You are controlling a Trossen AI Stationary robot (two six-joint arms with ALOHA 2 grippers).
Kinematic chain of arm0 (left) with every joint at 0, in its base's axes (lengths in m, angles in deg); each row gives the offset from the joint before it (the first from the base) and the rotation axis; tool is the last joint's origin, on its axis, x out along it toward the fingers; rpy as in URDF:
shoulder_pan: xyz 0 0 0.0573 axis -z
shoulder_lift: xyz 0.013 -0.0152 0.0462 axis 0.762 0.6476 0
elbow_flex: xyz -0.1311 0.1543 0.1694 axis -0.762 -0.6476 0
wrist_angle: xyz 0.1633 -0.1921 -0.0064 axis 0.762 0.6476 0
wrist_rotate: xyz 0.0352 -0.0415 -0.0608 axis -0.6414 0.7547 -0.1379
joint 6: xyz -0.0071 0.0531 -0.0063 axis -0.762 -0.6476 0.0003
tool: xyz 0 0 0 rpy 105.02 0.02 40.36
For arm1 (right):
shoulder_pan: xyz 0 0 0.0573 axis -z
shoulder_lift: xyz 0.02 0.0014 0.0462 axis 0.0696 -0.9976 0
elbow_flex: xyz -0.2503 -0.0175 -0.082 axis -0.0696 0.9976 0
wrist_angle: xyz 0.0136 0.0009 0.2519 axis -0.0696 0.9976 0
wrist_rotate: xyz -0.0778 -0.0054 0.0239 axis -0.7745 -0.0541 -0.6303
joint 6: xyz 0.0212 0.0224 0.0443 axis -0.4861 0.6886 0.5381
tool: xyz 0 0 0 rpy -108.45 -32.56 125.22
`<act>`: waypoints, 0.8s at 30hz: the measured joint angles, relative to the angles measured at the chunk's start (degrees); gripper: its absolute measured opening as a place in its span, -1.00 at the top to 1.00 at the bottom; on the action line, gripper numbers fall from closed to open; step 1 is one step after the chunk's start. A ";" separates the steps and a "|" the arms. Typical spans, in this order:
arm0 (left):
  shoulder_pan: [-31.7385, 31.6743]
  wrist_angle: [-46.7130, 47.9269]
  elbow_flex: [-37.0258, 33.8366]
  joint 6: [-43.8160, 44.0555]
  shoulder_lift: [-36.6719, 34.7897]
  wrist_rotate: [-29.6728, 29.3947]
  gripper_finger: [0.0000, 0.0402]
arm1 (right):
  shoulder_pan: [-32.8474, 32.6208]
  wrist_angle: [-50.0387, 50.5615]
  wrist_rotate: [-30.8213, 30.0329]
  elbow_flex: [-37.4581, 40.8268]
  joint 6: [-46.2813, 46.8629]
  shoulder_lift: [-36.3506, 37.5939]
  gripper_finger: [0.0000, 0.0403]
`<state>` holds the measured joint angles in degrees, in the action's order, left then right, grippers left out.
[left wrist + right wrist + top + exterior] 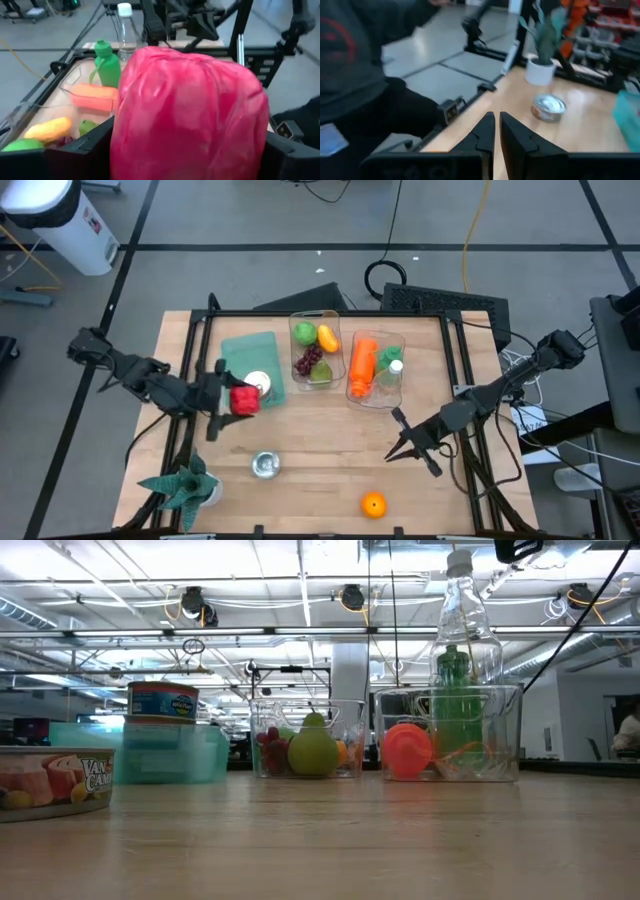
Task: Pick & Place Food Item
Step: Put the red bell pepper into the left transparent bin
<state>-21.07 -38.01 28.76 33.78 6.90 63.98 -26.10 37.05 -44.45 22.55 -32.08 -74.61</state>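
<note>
A glossy red food item (246, 399), lumpy like a pepper, sits between the fingers of my left gripper (232, 400), just beside the teal bin (250, 350). It fills the left wrist view (190, 105). It does not show at table height in the low view. My right gripper (405, 444) hangs shut over the table's right half, with nothing between its fingers (496, 131). An orange (373, 504) lies near the front edge. My left gripper pinches the red item between its two fingers, one dark finger (75, 152) on each of its opposite sides (122, 145). The fingers come nearly level from the table's left. The item is lifted clear of the table.
Two clear bins stand at the back: one with fruit (315, 350), one with bottles (376, 370). A can (257, 383) sits on the teal bin and another can (265, 465) on the table. A potted plant (185, 485) stands front left. A person's dark sleeve (355, 60) shows beyond the edge.
</note>
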 joint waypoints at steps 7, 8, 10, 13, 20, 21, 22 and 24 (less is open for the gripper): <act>-0.29 -1.98 -8.72 10.84 -11.89 -3.98 -0.49 | -0.02 -4.41 4.42 3.49 0.94 3.38 0.91; -0.61 -1.82 -8.71 13.21 -12.40 -4.91 -0.50 | -0.01 -4.65 4.33 3.94 1.24 3.60 0.91; -1.45 -1.79 -8.32 15.23 -12.56 -6.20 -0.50 | -0.02 -4.93 3.71 4.89 1.14 3.65 0.91; -3.72 -2.42 -6.57 15.08 -11.41 -6.94 -0.47 | 0.09 -6.31 1.59 5.20 -1.05 3.67 0.91; -16.77 -0.77 3.97 13.72 -1.07 -2.93 -0.46 | 0.42 -6.47 1.32 5.20 -1.48 3.71 0.91; -19.33 -0.23 6.16 12.88 1.09 -1.09 -0.46 | 0.42 -6.43 1.33 5.20 -1.50 3.71 0.91; -21.90 0.54 8.15 12.04 3.14 0.79 -0.46 | 0.42 -6.41 1.34 5.20 -1.58 3.71 0.91; -26.94 3.12 12.46 10.61 7.83 4.70 -0.46 | 0.42 -6.40 1.34 5.20 -1.62 3.71 0.91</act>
<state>-48.01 -34.89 41.23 44.39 14.74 68.67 -25.68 30.65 -43.11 27.75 -33.70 -70.90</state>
